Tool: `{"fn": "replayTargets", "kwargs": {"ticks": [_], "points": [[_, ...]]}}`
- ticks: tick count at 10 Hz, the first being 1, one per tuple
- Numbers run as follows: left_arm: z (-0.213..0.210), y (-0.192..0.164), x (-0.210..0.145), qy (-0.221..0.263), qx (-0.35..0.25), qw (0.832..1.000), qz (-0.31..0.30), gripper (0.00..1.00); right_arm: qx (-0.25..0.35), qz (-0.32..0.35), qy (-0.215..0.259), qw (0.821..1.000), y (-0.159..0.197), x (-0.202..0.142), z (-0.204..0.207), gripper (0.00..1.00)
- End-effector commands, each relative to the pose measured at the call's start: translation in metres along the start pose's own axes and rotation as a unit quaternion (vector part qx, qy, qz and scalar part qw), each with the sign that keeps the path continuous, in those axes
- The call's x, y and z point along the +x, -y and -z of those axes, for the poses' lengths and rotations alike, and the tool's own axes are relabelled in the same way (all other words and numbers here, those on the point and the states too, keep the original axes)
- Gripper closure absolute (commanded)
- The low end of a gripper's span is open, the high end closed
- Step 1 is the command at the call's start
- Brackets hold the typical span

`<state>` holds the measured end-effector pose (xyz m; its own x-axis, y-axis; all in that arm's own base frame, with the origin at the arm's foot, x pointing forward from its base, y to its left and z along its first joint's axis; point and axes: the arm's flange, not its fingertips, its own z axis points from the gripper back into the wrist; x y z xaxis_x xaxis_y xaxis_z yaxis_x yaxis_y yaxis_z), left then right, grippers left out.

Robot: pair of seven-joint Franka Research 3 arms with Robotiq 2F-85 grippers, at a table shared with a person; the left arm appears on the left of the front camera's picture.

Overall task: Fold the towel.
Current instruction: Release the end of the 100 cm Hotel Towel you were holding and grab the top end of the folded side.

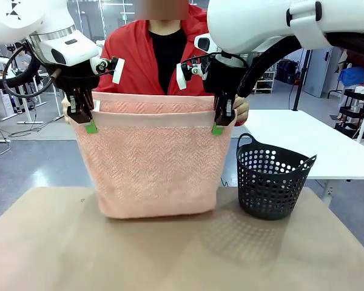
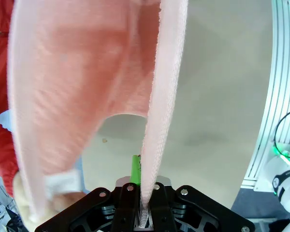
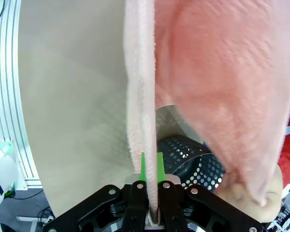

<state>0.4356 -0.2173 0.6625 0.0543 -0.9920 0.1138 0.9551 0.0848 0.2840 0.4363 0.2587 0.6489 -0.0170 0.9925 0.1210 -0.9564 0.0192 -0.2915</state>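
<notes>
Both corners of the salmon-pink terry cloth towel point(image 1: 151, 170) hang clamped beneath our left end effector point(image 1: 91, 126) and right end effector point(image 1: 218, 127).

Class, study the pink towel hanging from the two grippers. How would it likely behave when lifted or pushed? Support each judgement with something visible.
Probably floppy: the towel sags in a fold between the left gripper and the right gripper. Likely light: small pinches at its top edge carry it. Its rough weave suggests little slipping.
</notes>
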Motion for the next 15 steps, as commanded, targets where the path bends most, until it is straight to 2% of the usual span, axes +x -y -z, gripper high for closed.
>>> {"fn": "replayTargets", "kwargs": {"ticks": [1, 15], "points": [[-0.0012, 0.0, -0.0006, 0.0, 0.001, 1.0, -0.002, 1.0, -0.001, -0.002, 0.0, 1.0, -0.001, -0.0002, -0.0012, 1.0], [-0.0012, 0.0, -0.0006, 0.0, 0.001, 1.0, -0.002, 1.0, -0.001, -0.002, 0.0, 1.0, -0.001, -0.0002, -0.0012, 1.0]]}}
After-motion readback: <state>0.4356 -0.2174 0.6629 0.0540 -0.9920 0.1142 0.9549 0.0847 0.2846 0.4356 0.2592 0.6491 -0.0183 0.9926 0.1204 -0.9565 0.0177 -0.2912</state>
